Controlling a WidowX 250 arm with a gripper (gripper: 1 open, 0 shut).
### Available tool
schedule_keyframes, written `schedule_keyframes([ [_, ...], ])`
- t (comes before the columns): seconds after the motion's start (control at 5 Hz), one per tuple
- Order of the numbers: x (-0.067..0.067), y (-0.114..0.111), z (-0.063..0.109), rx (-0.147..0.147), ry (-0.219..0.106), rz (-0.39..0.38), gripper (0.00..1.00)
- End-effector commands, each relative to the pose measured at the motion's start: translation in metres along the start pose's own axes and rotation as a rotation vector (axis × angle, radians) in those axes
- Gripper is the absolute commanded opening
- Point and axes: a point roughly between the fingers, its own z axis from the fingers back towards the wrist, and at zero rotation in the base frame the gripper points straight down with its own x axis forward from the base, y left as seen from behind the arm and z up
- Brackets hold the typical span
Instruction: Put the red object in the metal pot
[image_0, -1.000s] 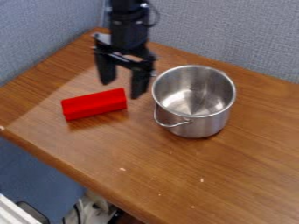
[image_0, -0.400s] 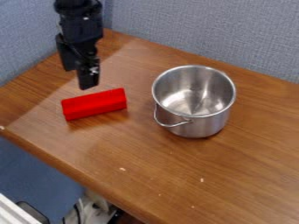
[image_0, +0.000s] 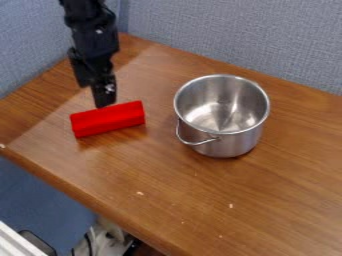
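Note:
The red object (image_0: 107, 119), a smooth rounded bar, lies on its side on the wooden table (image_0: 160, 190), left of centre. The metal pot (image_0: 222, 115) stands upright and empty to its right, with its thin wire handle (image_0: 195, 142) hanging over the front left side. My gripper (image_0: 100, 98) points straight down just above the bar's far edge. It is open and holds nothing. From this angle its dark fingers (image_0: 103, 92) nearly line up one behind the other.
The table's left and front edges drop off to a dark floor (image_0: 54, 215). A blue-grey wall (image_0: 254, 35) rises behind the table.
My gripper has swung left from beside the pot to over the red object, rolled about its own axis, and sunk lower. The bar and the pot have not moved.

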Motion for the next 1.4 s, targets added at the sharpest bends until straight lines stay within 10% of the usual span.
schedule_keyframes([
  [0.0, -0.005, 0.007, 0.0, 0.002, -0.014, 0.057, 1.0],
  [0.6, -0.008, 0.02, -0.018, -0.023, -0.023, 0.143, 1.0],
  [1.2, 0.016, 0.004, -0.014, -0.035, -0.057, 0.021, 1.0],
])
